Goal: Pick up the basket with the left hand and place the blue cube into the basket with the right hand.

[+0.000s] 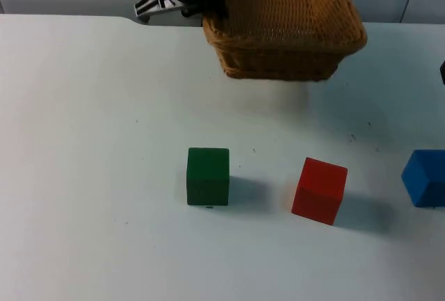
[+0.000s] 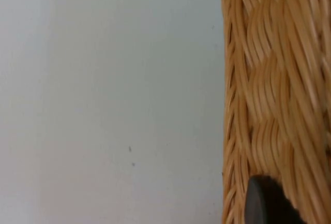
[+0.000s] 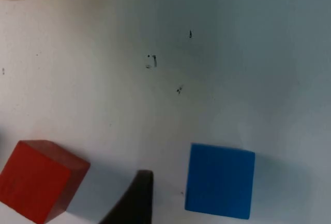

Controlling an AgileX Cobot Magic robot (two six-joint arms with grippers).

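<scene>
My left gripper is shut on the left rim of a woven wicker basket and holds it tilted above the back of the table, its shadow on the white surface below. In the left wrist view the basket's wall runs beside a black fingertip. The blue cube sits on the table at the far right edge. In the right wrist view my right gripper hovers over the table just beside the blue cube, apart from it.
A red cube stands left of the blue one, and a green cube stands further left near the middle. The red cube lies on the other side of my right gripper. The white table stretches bare to the left.
</scene>
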